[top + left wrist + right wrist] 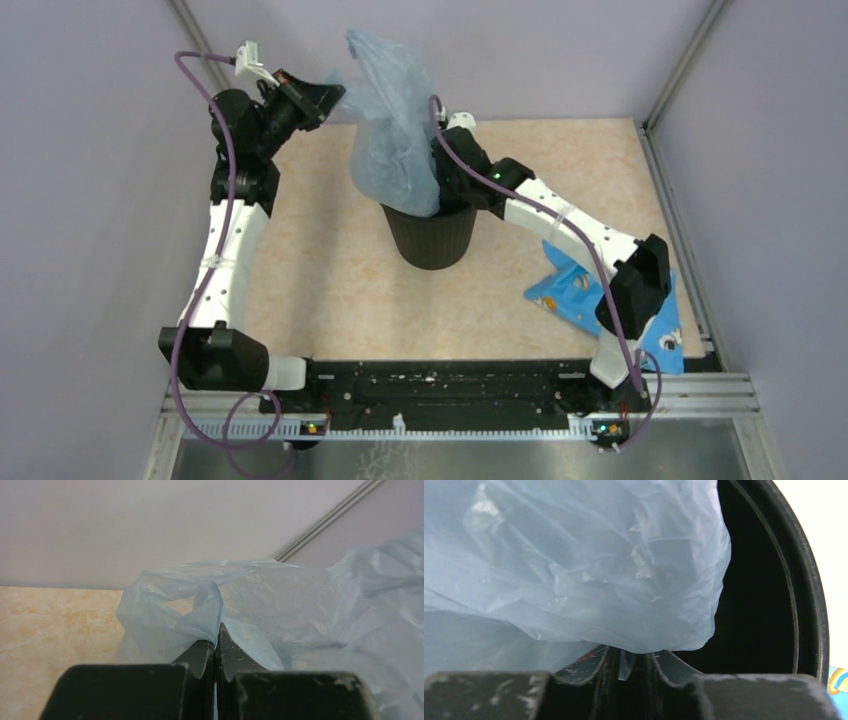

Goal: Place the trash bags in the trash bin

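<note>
trash bin (432, 240): we see it upright on the table (330, 280), mouth open, between the two arms.
trash bag (395, 120): only its lower end sits inside the bin's mouth. most of the film billows above the bin's rim, with one corner stretched out to the left of the bin.
left gripper (216, 635): raised above and left of the bin, jaws together and clamped on a fold at the bag's upper edge.
right gripper (629, 660): at the bin's right rim, pointing into the mouth. its jaws are nearly together with a thin strip of film loose between them, so we read it as not pinching the bag's lower part.
step in hand: we judge this as feeding the bag down into the bin, with little of it in so far.
next move: we think the left gripper must bring its corner over the bin's mouth and lower it, while the right pushes film deeper without tipping the bin.
risk: the springy film may balloon back above the rim once released.
</note>
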